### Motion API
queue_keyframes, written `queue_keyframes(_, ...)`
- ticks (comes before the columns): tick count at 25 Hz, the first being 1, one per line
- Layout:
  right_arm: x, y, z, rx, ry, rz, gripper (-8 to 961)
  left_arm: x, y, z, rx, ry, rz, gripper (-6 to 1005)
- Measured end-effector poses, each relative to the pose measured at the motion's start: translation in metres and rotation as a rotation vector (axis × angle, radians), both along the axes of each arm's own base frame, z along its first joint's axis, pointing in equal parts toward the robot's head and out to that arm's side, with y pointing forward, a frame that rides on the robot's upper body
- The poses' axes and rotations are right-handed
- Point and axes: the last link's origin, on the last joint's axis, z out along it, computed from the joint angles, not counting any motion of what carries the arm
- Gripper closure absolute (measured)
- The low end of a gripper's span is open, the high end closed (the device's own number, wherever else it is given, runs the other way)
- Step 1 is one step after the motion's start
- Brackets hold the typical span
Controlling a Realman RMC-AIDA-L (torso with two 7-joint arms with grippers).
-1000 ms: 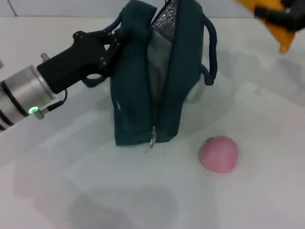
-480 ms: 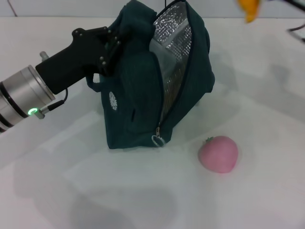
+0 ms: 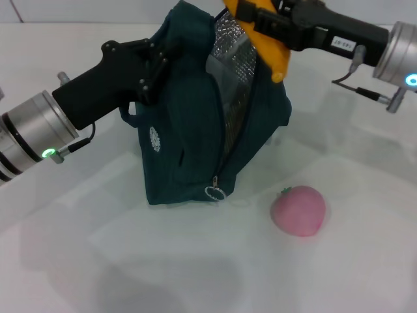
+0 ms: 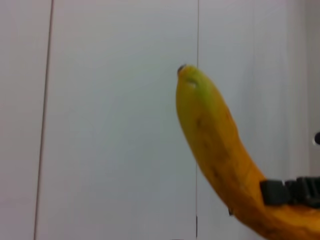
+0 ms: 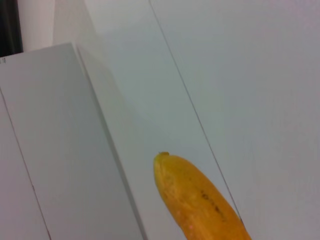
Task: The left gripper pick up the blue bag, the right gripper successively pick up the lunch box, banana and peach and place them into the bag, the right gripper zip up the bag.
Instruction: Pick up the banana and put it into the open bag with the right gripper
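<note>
White bench (image 3: 365, 261) holds the blue bag (image 3: 189, 150), standing unzipped, its top pinched by the left hand (image 3: 153, 65). Right hand (image 3: 260, 16) is clamped on the banana (image 3: 264, 45) just over the bag's opening. Peach (image 3: 298, 209) sits on the bench beside the bag.

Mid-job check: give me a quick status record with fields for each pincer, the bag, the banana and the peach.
left pincer: shut on the blue bag, holding it upright
right pincer: shut on the banana, over the bag mouth
blue bag: unzipped, silver lining showing
banana: held at the opening, not yet released
peach: on the table beside the bag, on the robot's right
</note>
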Motion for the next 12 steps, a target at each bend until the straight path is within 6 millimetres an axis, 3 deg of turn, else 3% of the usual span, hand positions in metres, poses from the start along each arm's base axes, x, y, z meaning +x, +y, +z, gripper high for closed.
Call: queue_keyframes(12,-0.011,-0.003,-0.027,-0.048,0.031,-0.068,492,0.0,-0.001,-0.001,-0.006,0.0,0.001,957)
